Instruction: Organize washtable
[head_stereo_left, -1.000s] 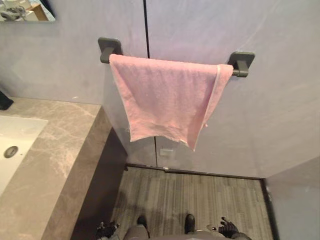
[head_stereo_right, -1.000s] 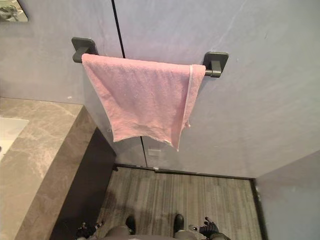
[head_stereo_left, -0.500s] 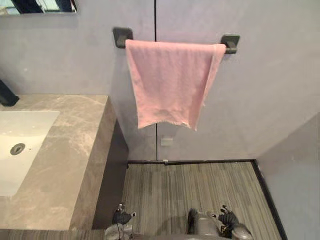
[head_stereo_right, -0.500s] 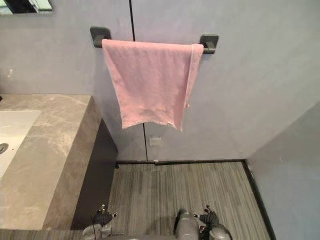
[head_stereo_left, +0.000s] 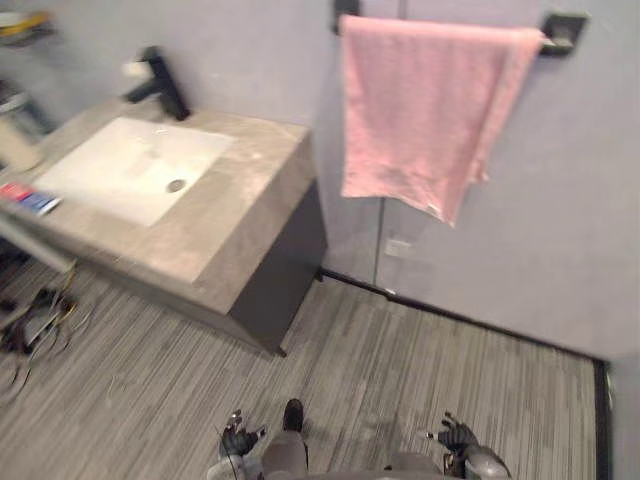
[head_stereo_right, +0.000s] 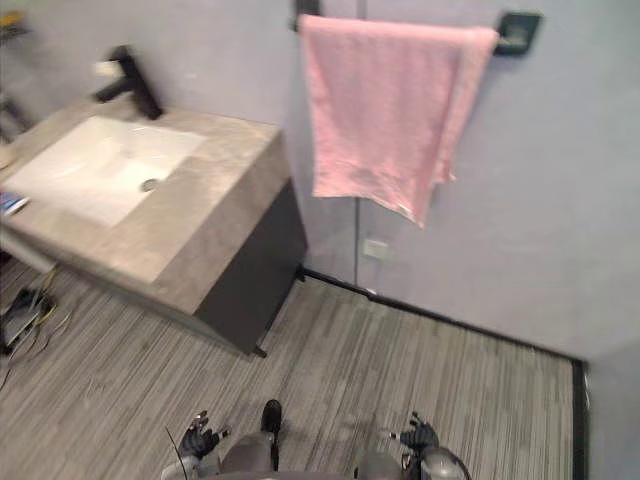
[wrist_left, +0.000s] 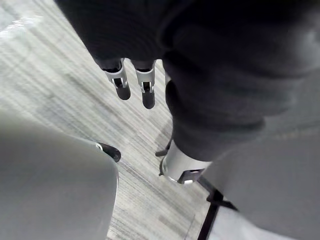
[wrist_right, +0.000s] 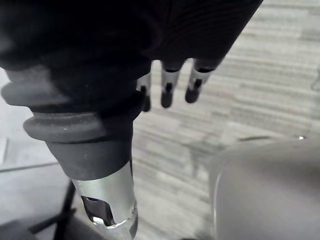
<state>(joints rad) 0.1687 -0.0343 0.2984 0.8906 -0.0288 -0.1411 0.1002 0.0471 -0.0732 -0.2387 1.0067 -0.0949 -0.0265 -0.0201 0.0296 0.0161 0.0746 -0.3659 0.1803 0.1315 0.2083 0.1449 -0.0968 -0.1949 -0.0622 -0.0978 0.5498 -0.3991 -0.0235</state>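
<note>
Both left hand (head_stereo_left: 240, 438) and right hand (head_stereo_left: 458, 436) hang low, empty, fingers apparently relaxed. The washtable (head_stereo_left: 245, 205) lies upper left, nearer the left hand.

Washtable: grey-brown veined stone counter (head_stereo_left: 235, 205), thick slab edge, dark cabinet front (head_stereo_left: 285, 265) below, set against the grey wall.

White rectangular basin (head_stereo_left: 130, 165) sunk into the counter top, round metal drain (head_stereo_left: 177, 185) near its right edge. Basin looks bare inside.

Black angular faucet (head_stereo_left: 160, 85) upright at the basin's wall side, spout reaching over the basin.

Small flat red-and-blue item (head_stereo_left: 27, 198) lies on the counter at the far left, just beside the basin; too blurred to identify. Pale blurred object (head_stereo_left: 14, 145) near it, by the wall.

Pink terry towel (head_stereo_left: 425, 105) hangs draped over a dark wall rail (head_stereo_left: 563, 30), right of the counter and apart from it, lower hem uneven.
</note>
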